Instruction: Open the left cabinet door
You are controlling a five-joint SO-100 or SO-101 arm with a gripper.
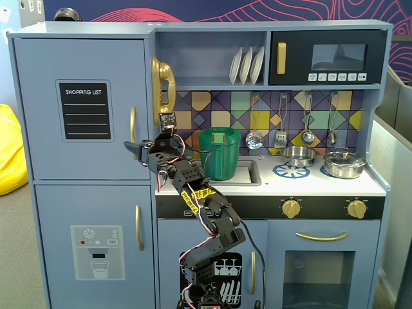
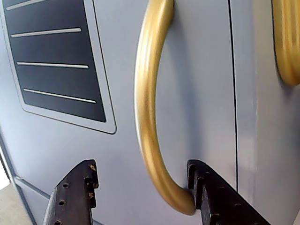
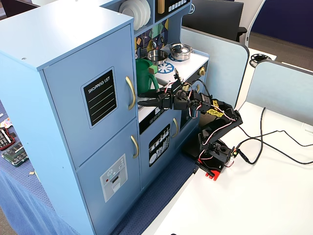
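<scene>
The left cabinet door (image 1: 80, 106) is blue-grey with a black "SHOPPING LIST" panel (image 1: 84, 111) and a curved gold handle (image 1: 133, 125). It sits flush and closed in both fixed views (image 3: 93, 93). My gripper (image 1: 135, 149) is open at the handle's lower end. In the wrist view the gripper (image 2: 140, 173) straddles the handle (image 2: 150, 103). The right finger (image 2: 211, 197) is just short of the handle's bottom end, and the left finger (image 2: 75, 192) stands well apart. In a fixed view the gripper (image 3: 142, 103) reaches just below the handle (image 3: 130, 92).
Below is the door with the water-dispenser panel (image 1: 96, 251) and its own gold handle (image 1: 138, 226). A gold toy phone (image 1: 162, 84) hangs right of the door. A green jug (image 1: 219, 152) stands in the sink behind the arm. Cables lie on the white table (image 3: 264, 196).
</scene>
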